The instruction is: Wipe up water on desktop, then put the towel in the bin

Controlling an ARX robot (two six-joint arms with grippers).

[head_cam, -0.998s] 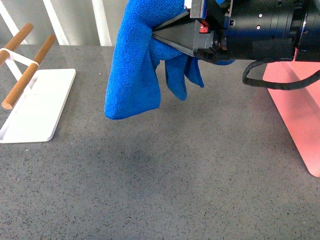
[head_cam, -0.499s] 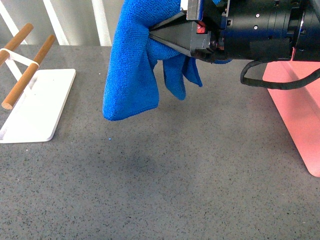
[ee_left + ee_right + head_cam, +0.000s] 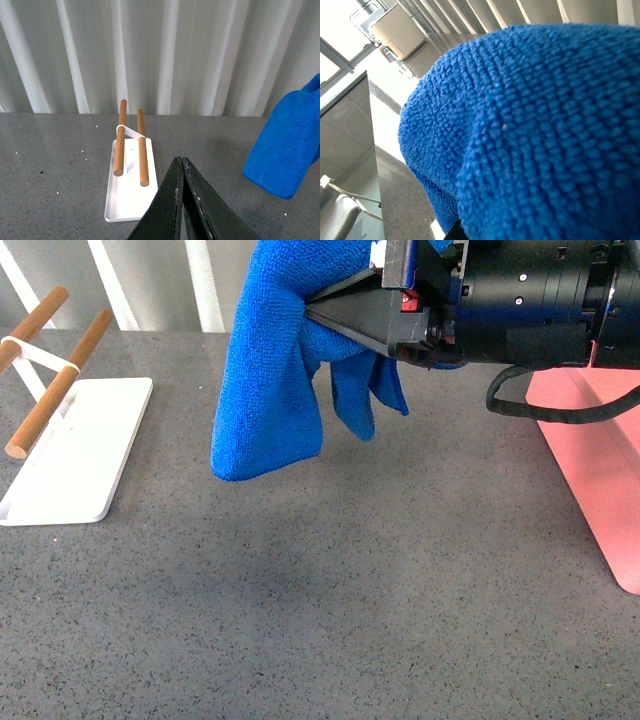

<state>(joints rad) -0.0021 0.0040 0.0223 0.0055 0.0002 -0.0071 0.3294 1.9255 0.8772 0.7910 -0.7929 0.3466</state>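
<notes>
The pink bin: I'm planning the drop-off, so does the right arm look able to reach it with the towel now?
Probably yes. The right pincer holds the blue towel lifted clear of the desktop, and the pink bin sits just beside that arm with nothing visible between them.

Left gripper (image 3: 181, 162) in close, its two dark fingers (image 3: 170, 200) pressed flat together with nothing between them, tips pointing out over the speckled grey desktop (image 3: 55, 190). Just beyond the tips lies a flat white tray (image 3: 127, 202), running lengthwise toward the desktop's far edge, with two wooden rods (image 3: 142, 152) propped up over it side by side, joined near their far ends by a white band (image 3: 129, 131). Well apart from the tray hangs the blue towel (image 3: 287, 145), fluffy and folded over. A ribbed white wall (image 3: 200, 55) stands behind the far edge
</notes>
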